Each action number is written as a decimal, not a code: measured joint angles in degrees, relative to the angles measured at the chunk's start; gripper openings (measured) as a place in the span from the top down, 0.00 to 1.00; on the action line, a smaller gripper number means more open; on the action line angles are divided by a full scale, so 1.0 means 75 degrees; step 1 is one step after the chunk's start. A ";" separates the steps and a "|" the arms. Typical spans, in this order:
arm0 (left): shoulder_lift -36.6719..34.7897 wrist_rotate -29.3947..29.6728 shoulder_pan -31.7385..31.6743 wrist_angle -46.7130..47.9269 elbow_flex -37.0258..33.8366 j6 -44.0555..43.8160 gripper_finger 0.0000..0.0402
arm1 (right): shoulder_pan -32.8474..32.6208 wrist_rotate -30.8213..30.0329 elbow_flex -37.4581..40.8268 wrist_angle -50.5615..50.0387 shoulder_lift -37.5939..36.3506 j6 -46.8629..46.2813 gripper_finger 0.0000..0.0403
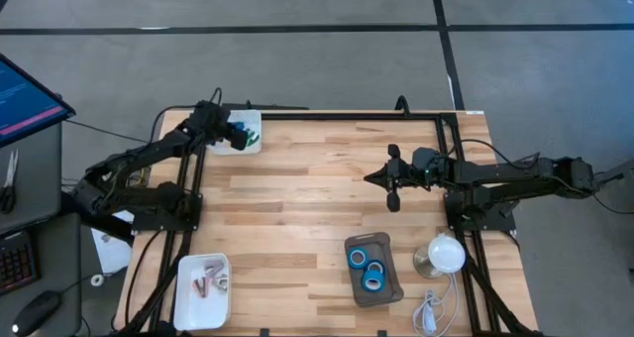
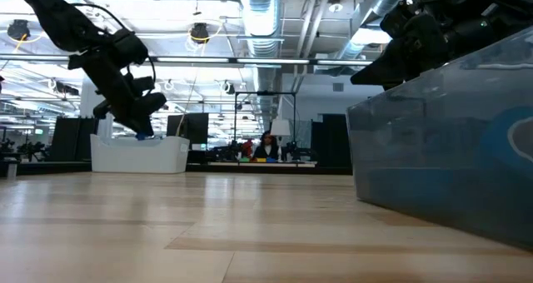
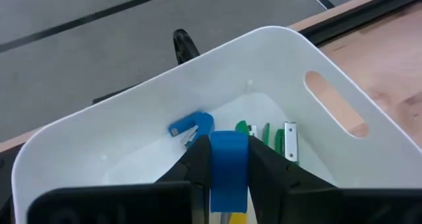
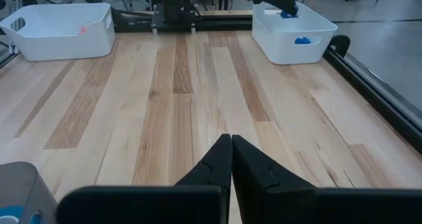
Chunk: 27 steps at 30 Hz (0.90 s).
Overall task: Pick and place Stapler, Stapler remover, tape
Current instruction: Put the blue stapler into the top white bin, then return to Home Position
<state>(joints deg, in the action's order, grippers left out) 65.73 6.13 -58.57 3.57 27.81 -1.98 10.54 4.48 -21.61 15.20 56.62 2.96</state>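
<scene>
Nearest the low camera stands the grey tray, at the table's front edge right of centre. It holds two tape rolls that can be made out from above: bright blue rings with pale cores, lying flat and close together; whether a third lies there cannot be told. Just beside the tray on its right are a white dome-shaped object and a white cable.

At the front left corner a white bin contains small pinkish-red items, too small to identify.

Mid-table, the right gripper hangs above bare wood, its fingers pressed together with nothing between them.

At the far left corner, the left gripper is poised over the far white bin, its fingers narrowly parted and clamped on a bright blue piece with a flat, smooth face; seen edge-on, its full shape cannot be told. Inside that bin lie a blue staple remover and green items alongside a metal strip.

Beyond the table, a monitor stands to the left
</scene>
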 joint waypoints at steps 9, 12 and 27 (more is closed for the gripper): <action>0.0003 -0.0029 0.0000 -0.0012 -0.0003 -0.0216 0.76 | -0.0002 -0.0001 0.0000 0.0003 0.0000 0.0000 0.99; 0.0003 -0.0024 -0.0003 -0.0017 -0.0003 -0.0230 0.71 | -0.0002 -0.0001 0.0000 0.0003 0.0000 0.0000 0.99; -0.0439 -0.1186 0.1147 -0.0743 -0.0012 -0.0458 0.72 | -0.0311 0.0002 0.0000 0.0936 -0.0213 0.0015 0.99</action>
<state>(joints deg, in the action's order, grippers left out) 62.44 -2.77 -49.96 -2.00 27.73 -5.41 8.20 4.49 -21.61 22.22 55.02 3.07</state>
